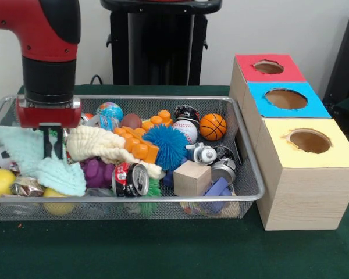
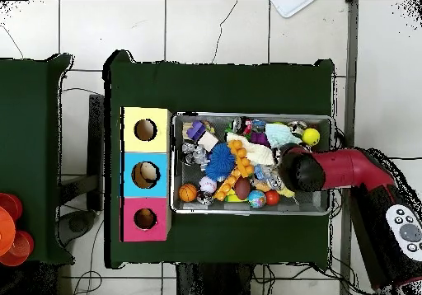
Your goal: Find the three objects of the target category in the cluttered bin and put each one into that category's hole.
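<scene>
The silver wire-mesh bin is full of clutter; it also shows in the overhead view. No small plush animal shows among the clutter in either view. My gripper hangs from the red and black arm at the bin's left end and reaches down into a mint-green cloth. In the overhead view the arm's head covers it. The red-topped hole is in the farthest wooden box to the right of the bin, and it shows in the overhead view too.
A cream cloth, orange bricks, a blue spiky ball, a baseball, an orange basketball, a can and a wooden block lie in the bin. The blue-topped hole and the yellow-topped hole are nearer.
</scene>
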You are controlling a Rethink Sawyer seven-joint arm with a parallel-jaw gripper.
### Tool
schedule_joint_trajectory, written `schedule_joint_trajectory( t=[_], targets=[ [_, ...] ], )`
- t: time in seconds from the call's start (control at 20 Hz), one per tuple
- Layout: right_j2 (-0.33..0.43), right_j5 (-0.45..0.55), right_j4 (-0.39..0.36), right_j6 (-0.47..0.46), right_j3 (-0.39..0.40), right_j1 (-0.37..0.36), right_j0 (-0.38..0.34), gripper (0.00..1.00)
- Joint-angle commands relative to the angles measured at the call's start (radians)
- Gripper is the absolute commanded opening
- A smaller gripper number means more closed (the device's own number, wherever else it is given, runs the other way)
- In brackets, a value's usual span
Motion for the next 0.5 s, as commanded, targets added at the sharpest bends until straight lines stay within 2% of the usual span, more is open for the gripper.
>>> schedule_joint_trajectory(
  t=[0.05, 0.3, 0.5],
  targets=[
    [-0.004, 0.131, 0.105, 0.028, 0.144, -0.08, 0.101, 0.0],
    [-0.071, 0.104, 0.124, 0.127, 0.139, -0.086, 0.194, 0.0],
    [-0.116, 0.071, 0.147, 0.172, 0.144, -0.081, 0.254, 0.0]
  ],
)
